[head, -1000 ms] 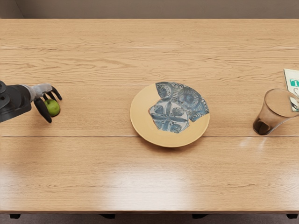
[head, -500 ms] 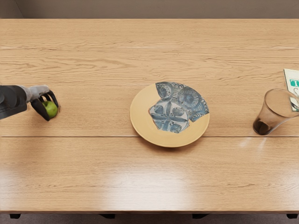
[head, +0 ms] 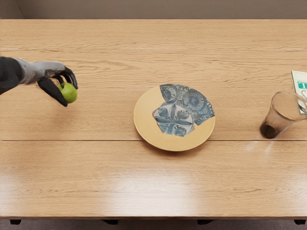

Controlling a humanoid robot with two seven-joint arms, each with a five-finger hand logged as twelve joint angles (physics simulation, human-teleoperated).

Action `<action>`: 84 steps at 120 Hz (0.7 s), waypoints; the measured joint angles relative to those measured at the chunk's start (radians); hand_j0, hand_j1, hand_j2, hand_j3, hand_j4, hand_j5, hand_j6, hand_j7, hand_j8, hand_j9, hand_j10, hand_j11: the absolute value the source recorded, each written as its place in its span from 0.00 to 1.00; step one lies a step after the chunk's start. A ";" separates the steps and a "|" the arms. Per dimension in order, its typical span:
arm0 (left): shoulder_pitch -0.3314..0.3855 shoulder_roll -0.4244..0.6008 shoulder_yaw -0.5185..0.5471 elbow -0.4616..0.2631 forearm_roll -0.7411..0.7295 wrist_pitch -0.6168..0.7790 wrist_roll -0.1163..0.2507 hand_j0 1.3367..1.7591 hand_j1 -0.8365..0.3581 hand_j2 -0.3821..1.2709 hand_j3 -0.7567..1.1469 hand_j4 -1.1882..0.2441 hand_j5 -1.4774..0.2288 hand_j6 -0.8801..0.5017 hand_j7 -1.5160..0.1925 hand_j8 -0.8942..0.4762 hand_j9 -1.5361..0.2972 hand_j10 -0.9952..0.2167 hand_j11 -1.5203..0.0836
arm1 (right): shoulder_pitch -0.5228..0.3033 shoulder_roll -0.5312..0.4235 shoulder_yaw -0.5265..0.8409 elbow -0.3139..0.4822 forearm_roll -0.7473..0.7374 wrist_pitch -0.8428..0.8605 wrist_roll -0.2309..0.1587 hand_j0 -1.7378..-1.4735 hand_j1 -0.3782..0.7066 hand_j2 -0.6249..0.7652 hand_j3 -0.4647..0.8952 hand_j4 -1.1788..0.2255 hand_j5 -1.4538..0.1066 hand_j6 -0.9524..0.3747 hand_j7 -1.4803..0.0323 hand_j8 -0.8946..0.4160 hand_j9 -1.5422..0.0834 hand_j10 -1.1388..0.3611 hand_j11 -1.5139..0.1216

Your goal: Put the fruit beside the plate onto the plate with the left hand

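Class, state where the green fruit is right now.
Head view, far left: the green fruit is gripped by the left hand, well left of the patterned plate.

light wood table, grey wall behind

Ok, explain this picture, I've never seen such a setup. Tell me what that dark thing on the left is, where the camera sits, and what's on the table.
This is a simulator's render from the robot's head, looking down on a wooden table. The dark thing is the robot's left hand, its arm entering from the left edge; it grips a green fruit. In the middle lies a yellow plate with a blue pattern. At the right are a glass and a card cut off by the edge. The right arm is out of view.
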 joint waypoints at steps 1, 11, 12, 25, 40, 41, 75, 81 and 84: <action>-0.004 -0.001 0.000 -0.004 -0.004 -0.001 0.000 0.73 0.42 0.39 0.40 0.50 0.19 0.46 0.21 0.43 0.21 0.13 0.22 | 0.000 0.000 0.000 0.000 0.000 0.000 0.000 0.30 0.03 0.45 0.34 0.84 0.93 0.72 0.98 0.68 0.95 0.76 0.93; -0.050 -0.053 -0.003 -0.029 -0.048 -0.019 0.001 0.73 0.41 0.40 0.40 0.51 0.17 0.47 0.20 0.43 0.20 0.12 0.22 | 0.000 0.000 0.000 0.002 0.000 0.000 0.000 0.30 0.03 0.45 0.34 0.84 0.93 0.72 0.98 0.68 0.95 0.76 0.93; -0.052 -0.058 -0.003 -0.031 -0.052 -0.020 0.001 0.73 0.41 0.40 0.40 0.51 0.17 0.47 0.20 0.43 0.20 0.12 0.22 | 0.000 0.000 0.000 0.002 0.000 0.000 0.000 0.30 0.03 0.45 0.34 0.84 0.93 0.72 0.98 0.68 0.95 0.76 0.93; -0.074 -0.122 -0.004 -0.043 -0.080 -0.031 0.000 0.73 0.40 0.41 0.40 0.53 0.16 0.48 0.20 0.44 0.20 0.12 0.21 | 0.000 0.000 0.000 0.005 0.000 0.000 0.000 0.30 0.03 0.45 0.34 0.84 0.93 0.72 0.98 0.68 0.95 0.76 0.93; -0.095 -0.206 -0.004 -0.047 -0.090 -0.036 0.000 0.73 0.38 0.45 0.40 0.55 0.15 0.49 0.21 0.45 0.20 0.12 0.21 | 0.000 0.000 0.000 0.007 0.000 0.000 0.000 0.30 0.03 0.45 0.34 0.84 0.93 0.72 0.98 0.68 0.95 0.76 0.93; -0.095 -0.214 -0.004 -0.047 -0.090 -0.036 0.000 0.73 0.37 0.45 0.40 0.54 0.15 0.49 0.21 0.45 0.20 0.12 0.21 | 0.000 0.000 0.000 0.007 0.000 0.000 0.000 0.30 0.03 0.45 0.34 0.84 0.93 0.72 0.98 0.68 0.95 0.76 0.93; -0.114 -0.411 -0.005 -0.009 -0.094 -0.032 0.000 0.73 0.35 0.48 0.40 0.56 0.14 0.51 0.19 0.46 0.20 0.11 0.21 | 0.002 0.000 0.000 0.013 0.000 0.000 0.000 0.30 0.03 0.45 0.34 0.84 0.93 0.72 0.98 0.68 0.95 0.76 0.93; -0.115 -0.456 -0.003 0.018 -0.091 -0.032 0.001 0.73 0.37 0.47 0.40 0.56 0.14 0.50 0.19 0.45 0.20 0.11 0.21 | 0.002 0.000 0.000 0.014 0.000 0.000 0.000 0.30 0.03 0.45 0.34 0.84 0.93 0.72 0.98 0.68 0.95 0.76 0.93; -0.118 -0.464 -0.002 0.032 -0.090 -0.032 0.001 0.73 0.38 0.45 0.40 0.55 0.13 0.50 0.19 0.44 0.20 0.11 0.21 | 0.002 0.000 0.000 0.015 0.000 0.000 0.000 0.30 0.03 0.45 0.34 0.84 0.93 0.72 0.98 0.68 0.95 0.76 0.93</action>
